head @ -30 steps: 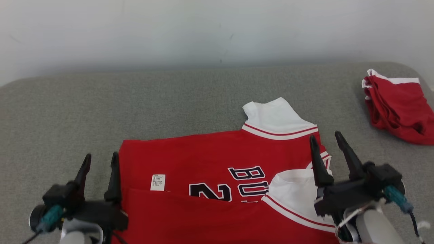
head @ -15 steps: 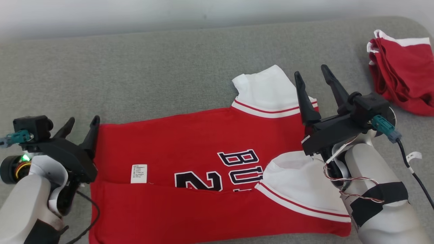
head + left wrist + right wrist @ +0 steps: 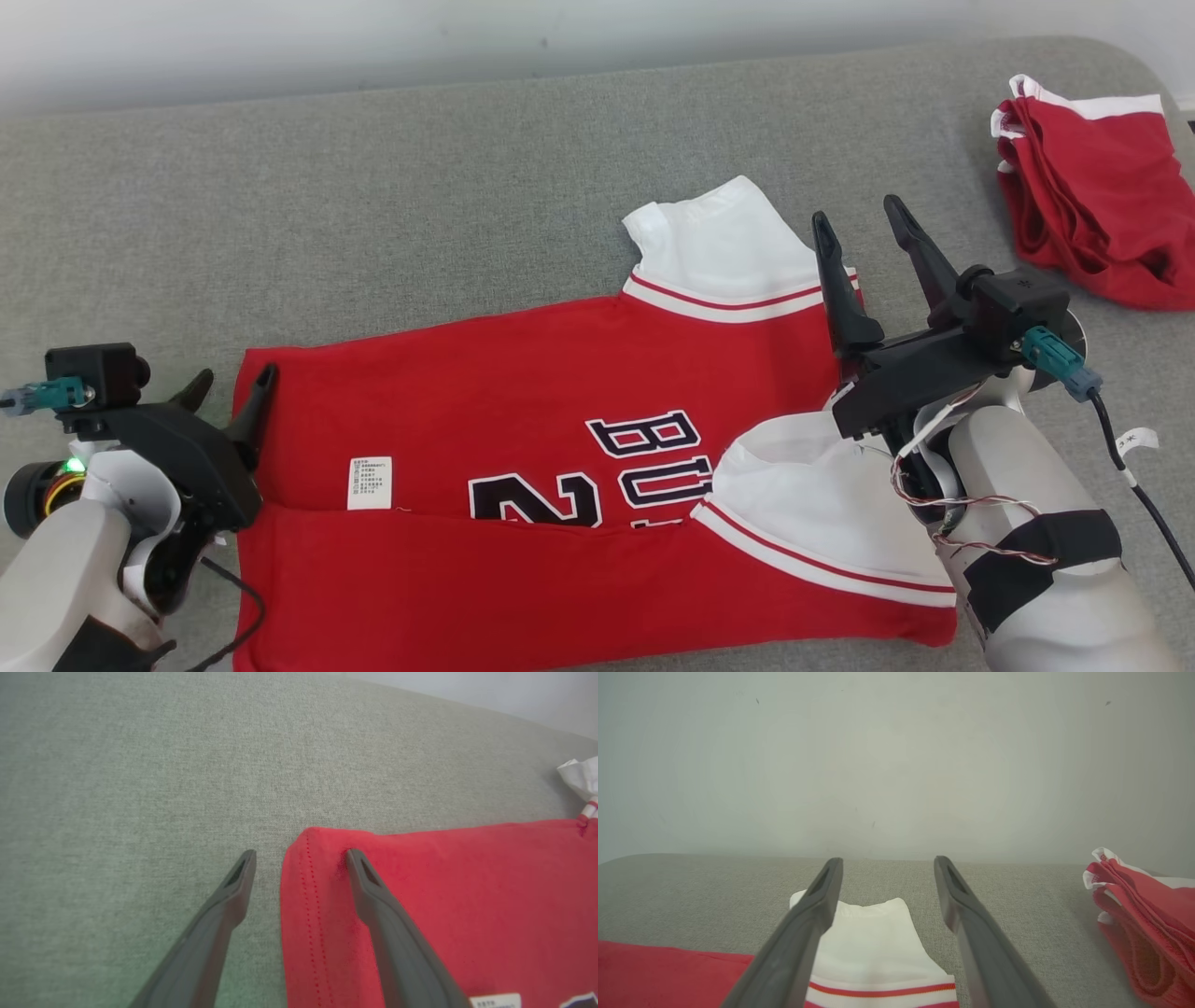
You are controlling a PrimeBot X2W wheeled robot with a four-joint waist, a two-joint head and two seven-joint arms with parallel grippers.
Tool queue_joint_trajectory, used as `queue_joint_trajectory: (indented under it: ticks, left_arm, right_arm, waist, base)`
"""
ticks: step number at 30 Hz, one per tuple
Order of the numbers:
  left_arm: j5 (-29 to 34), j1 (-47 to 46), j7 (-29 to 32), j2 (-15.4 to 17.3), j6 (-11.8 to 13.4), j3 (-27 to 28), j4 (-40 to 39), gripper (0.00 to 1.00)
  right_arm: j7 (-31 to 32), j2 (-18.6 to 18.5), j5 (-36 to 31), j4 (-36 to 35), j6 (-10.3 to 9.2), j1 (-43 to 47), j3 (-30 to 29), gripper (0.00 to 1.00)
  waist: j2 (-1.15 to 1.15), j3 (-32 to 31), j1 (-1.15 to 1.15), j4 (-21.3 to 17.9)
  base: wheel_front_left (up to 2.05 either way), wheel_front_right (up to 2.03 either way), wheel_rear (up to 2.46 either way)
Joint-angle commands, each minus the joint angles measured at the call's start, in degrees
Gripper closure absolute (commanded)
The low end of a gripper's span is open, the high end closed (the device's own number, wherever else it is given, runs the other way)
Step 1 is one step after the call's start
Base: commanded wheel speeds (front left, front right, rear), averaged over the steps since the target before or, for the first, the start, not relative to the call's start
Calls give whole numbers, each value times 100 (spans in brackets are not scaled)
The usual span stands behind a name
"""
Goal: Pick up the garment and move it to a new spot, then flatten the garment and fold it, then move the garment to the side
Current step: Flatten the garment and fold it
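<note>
Red garment point(image 3: 523, 401) lying flat on the grey padded surface point(image 3: 420, 205), front up, its hem toward the robot's left and its collar end toward the right. The garment's near long edge is turned up over the front, so the black lettering point(image 3: 644, 439) is partly covered and the white care label point(image 3: 370, 483) sits just at the fold line; the near white sleeve point(image 3: 803, 504) lies on top of this flap. This suggests one lengthwise fold is made and the far long edge is the one left to bring over.

Left gripper point(image 3: 233, 375), jaws wide apart and holding nothing, at the garment's far hem corner: in the left wrist view one finger lies over the red cloth just inside the stitched hem, the other over bare surface just beside it. Straddling the edge in this way readies a pinch on the corner.

Right gripper point(image 3: 856, 210), likewise spread and empty, over the garment's far shoulder, beside the far white sleeve point(image 3: 714, 238); the right wrist view looks nearly level toward the wall point(image 3: 896, 765), so it appears raised above the cloth, not touching. The two ends of the far edge are thus both covered, which would let the fold go over evenly.

A second red bundle point(image 3: 1092, 215) lies well apart from the garment, beyond its collar end
</note>
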Motion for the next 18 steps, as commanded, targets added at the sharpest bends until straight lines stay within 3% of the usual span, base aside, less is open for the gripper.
queue_joint_trajectory:
  ticks: [1,14,15,17,18]
  left_arm:
    - [-44,-24,16,23,12,-53,42,0]
    - [-409,-271,-10,-65,11,-329,414,0]
    - [-437,-284,-11,-70,11,-368,425,6]
    - [-515,-298,-57,-102,11,-402,441,69]
    - [-545,-306,-60,-95,11,-430,440,87]
  right_arm:
    - [1,25,-20,5,-12,-41,20,0]
    - [1,3,-8,144,-12,-213,187,0]
    - [1,1,-14,160,-12,-223,192,0]
    - [1,-18,-29,243,-12,-250,227,0]
    - [1,-37,-16,325,-12,-285,267,0]
  waist:
    - [-1,36,0,-10]
    - [-1,175,0,-112]
    - [-1,171,0,-108]
    - [-1,158,0,-84]
    - [-1,151,0,-66]
  base:
    - [0,0,0]
    - [0,0,0]
    - [0,0,0]
    - [0,0,0]
    - [0,0,0]
